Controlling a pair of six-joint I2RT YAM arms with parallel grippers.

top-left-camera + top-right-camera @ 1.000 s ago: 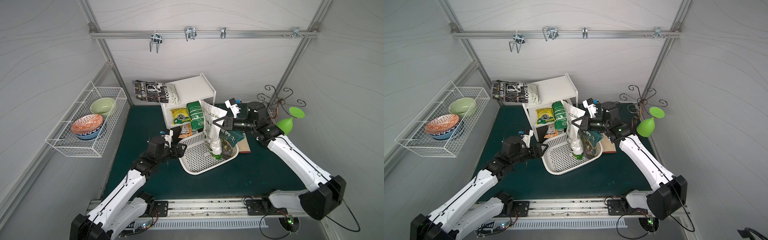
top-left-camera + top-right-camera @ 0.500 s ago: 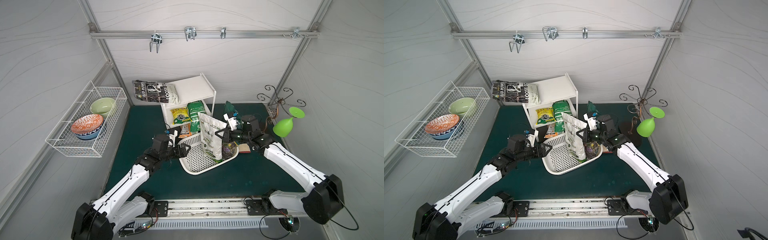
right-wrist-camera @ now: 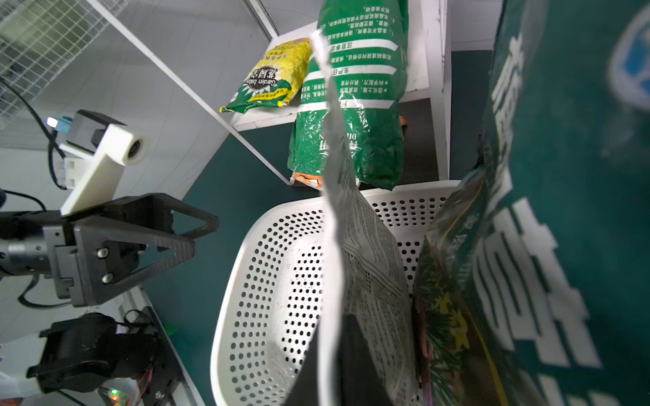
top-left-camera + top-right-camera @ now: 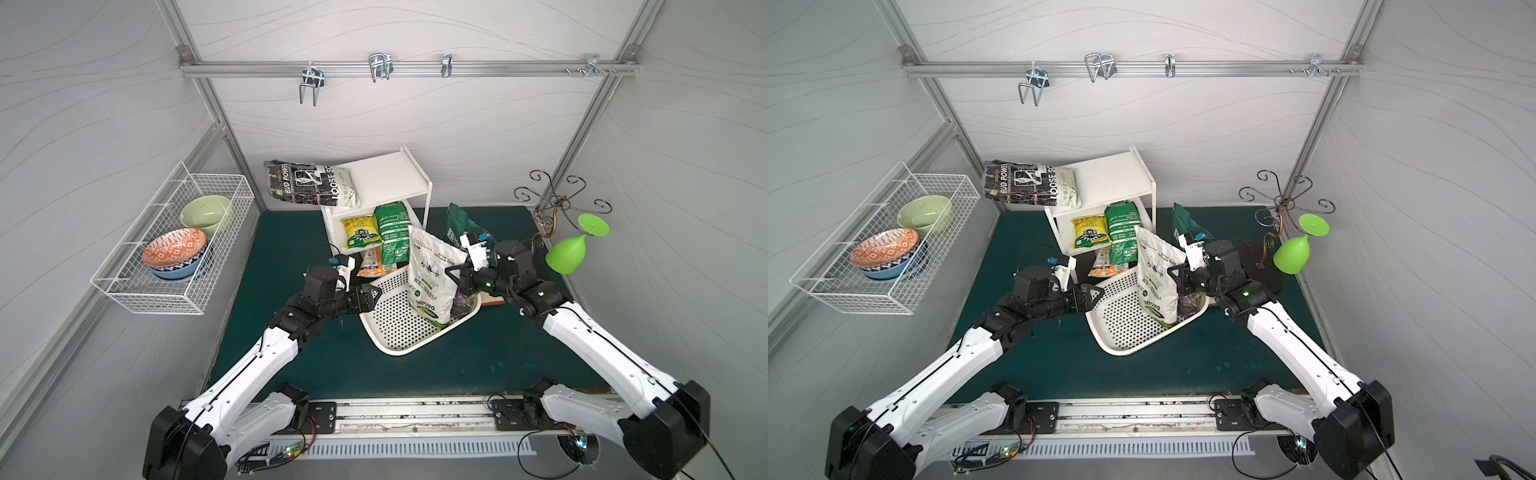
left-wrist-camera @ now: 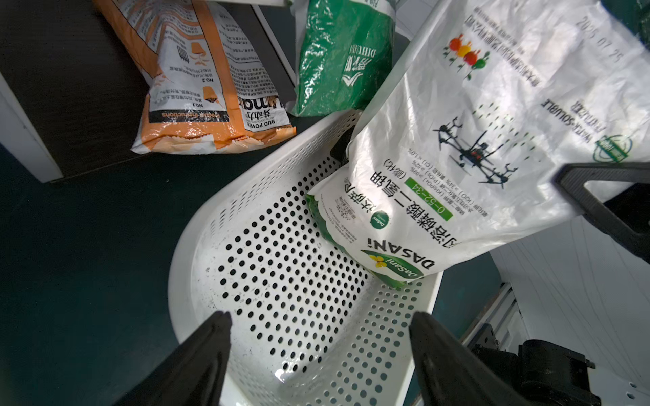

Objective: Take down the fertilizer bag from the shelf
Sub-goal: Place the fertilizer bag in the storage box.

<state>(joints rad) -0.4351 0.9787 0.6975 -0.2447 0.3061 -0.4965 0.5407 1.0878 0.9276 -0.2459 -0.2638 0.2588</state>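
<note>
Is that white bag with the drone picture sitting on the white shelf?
No, the white bag stands with its bottom in the perforated basket on the green mat, in front of the shelf.

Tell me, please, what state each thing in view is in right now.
Basket, on the table, partly filled.
White bag, standing upright in the basket.
Left claw, open, at the basket's rim.
Right claw, astride the white bag's edge, grip unclear.
Black bag, lying on the shelf, overhanging.
Green glass, hanging upside down.
</note>
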